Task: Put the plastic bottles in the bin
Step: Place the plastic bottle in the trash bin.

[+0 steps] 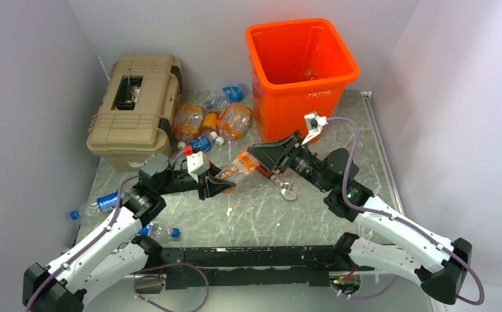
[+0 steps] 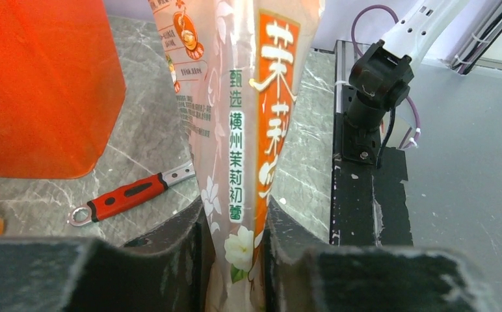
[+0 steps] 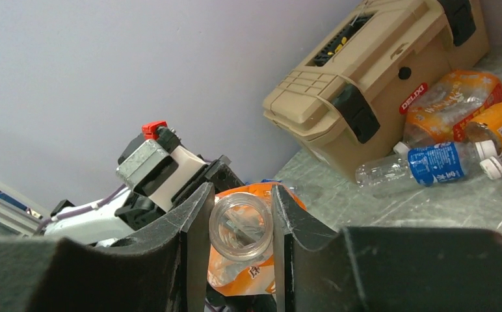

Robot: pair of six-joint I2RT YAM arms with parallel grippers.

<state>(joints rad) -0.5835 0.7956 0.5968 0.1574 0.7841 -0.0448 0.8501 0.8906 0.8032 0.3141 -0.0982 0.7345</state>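
Note:
A crushed clear bottle with an orange label [image 1: 237, 167] is held between both grippers at the middle of the table. My left gripper [image 1: 225, 185] is shut on its flattened body, which fills the left wrist view [image 2: 235, 130] between the jaws [image 2: 234, 221]. My right gripper [image 1: 259, 159] is shut on its open, capless neck [image 3: 240, 227], with one finger on each side [image 3: 242, 195]. The orange bin [image 1: 300, 65] stands at the back right; its wall shows in the left wrist view [image 2: 40, 84]. Several more bottles [image 1: 203, 123] lie beside the bin, and a blue-labelled one [image 3: 434, 162] lies near the toolbox.
A tan toolbox [image 1: 138, 107] stands at the back left and also shows in the right wrist view [image 3: 365, 78]. A red-handled wrench [image 1: 284, 188] lies under the right arm and also shows in the left wrist view [image 2: 128, 195]. Two bottles [image 1: 99, 205] [image 1: 160, 231] lie by the left arm.

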